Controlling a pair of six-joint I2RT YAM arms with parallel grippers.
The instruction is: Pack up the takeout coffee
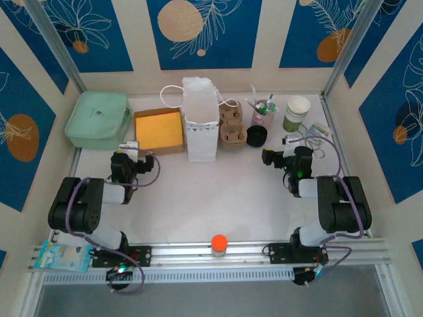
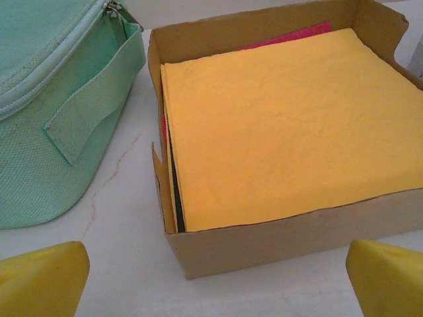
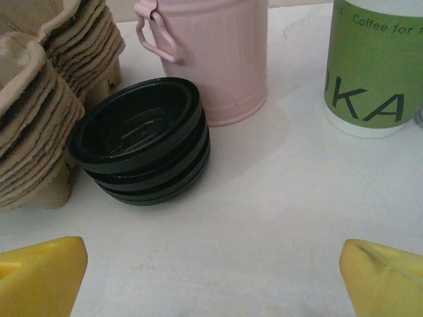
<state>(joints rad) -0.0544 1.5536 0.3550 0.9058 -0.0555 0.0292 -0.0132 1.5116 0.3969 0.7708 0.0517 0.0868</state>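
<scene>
The takeout coffee things are in view. A stack of lidless green-and-white paper cups (image 1: 297, 113) (image 3: 377, 66) stands at the back right. A stack of black plastic lids (image 1: 256, 136) (image 3: 142, 142) lies left of it, beside a pink cup (image 1: 263, 113) (image 3: 218, 56). My right gripper (image 1: 291, 142) (image 3: 215, 281) is open just in front of the lids, its yellow fingertips (image 3: 39, 277) spread wide over bare table. My left gripper (image 1: 130, 146) (image 2: 218, 284) is open in front of a cardboard box of yellow napkins (image 1: 158, 131) (image 2: 284, 125), with nothing between its fingers.
A white paper bag (image 1: 200, 125) stands upright at the back centre. Stacked pulp cup carriers (image 1: 232, 129) (image 3: 46, 99) sit right of it. A mint green zip pouch (image 1: 98, 119) (image 2: 46, 112) lies at the back left. An orange-topped object (image 1: 219, 243) sits on the front rail.
</scene>
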